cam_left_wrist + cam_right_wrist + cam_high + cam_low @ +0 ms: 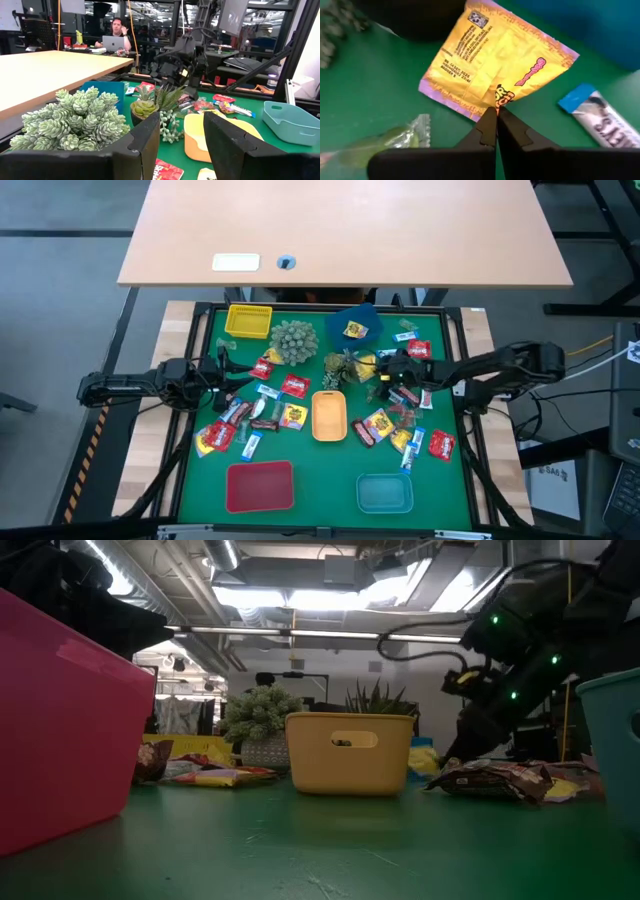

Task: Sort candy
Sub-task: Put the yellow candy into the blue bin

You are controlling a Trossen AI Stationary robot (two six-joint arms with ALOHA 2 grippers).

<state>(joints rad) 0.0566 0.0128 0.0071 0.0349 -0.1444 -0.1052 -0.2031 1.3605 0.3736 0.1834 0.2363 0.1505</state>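
Green felt covers my table, where candy (290, 416) lies scattered around the orange tray (329, 415), and near the far edge my right gripper (496, 112) is pinched shut on a yellow candy wrapper (492, 65), while my left gripper (181, 137) waits open at the left side.

Candy (492, 70) wrapper — glossy foil.
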